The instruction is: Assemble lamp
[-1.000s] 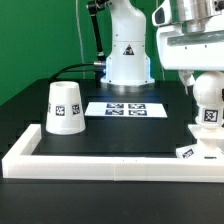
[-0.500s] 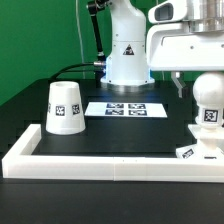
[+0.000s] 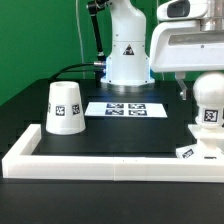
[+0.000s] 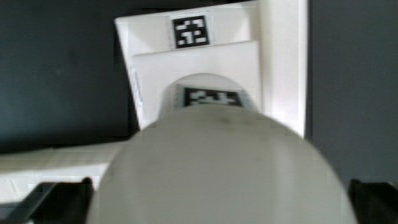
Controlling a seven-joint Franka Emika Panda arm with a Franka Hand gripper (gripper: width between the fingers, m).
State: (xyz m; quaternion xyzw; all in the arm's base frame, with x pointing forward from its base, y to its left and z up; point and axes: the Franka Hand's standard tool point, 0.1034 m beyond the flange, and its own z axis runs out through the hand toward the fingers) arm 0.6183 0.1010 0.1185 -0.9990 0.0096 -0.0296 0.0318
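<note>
The arm reaches down from above at the exterior view's right, wrist block level, with the gripper [image 3: 203,87] pointing straight down. Its jaws are spread wide and hold nothing. The bulb [image 3: 210,108] stands upright on the base [image 3: 197,152], its crown between the fingers [image 3: 183,90]. On the black table [image 3: 110,135], from left to right, are the shade [image 3: 64,107] resting on its wide end, the marker board [image 3: 127,108], then the bulb and base. A white rail [image 3: 100,163] borders the front edge, and a green wall [image 3: 40,35] stands behind.
</note>
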